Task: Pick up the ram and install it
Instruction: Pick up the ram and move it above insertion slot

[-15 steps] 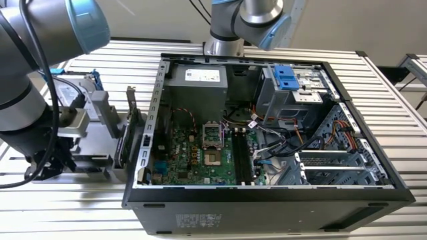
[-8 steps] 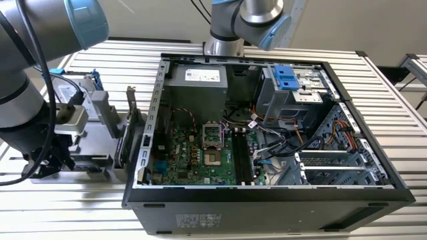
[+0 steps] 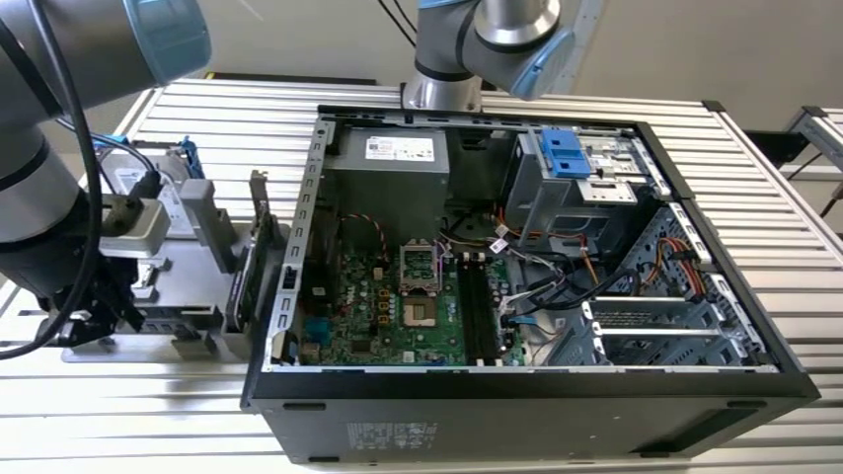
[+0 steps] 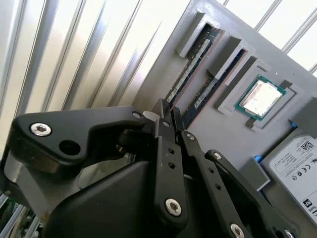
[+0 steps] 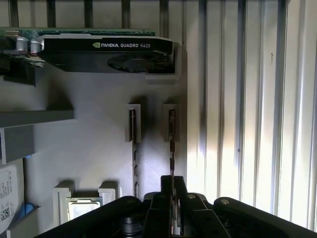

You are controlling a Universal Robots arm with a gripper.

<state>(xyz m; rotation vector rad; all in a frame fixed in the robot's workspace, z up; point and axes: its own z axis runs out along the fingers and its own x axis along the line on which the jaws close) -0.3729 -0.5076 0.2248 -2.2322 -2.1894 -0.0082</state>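
At gray holder [image 5: 99,148], edge slot | gripper [image 5: 173,180] pinched on ram [image 5: 171,131] | slot stands it on edge for gripping

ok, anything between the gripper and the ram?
Nothing visible. The gripper is right at the end of the ram, which stands on edge in its holder slot. The second stick is apart in its own slot.
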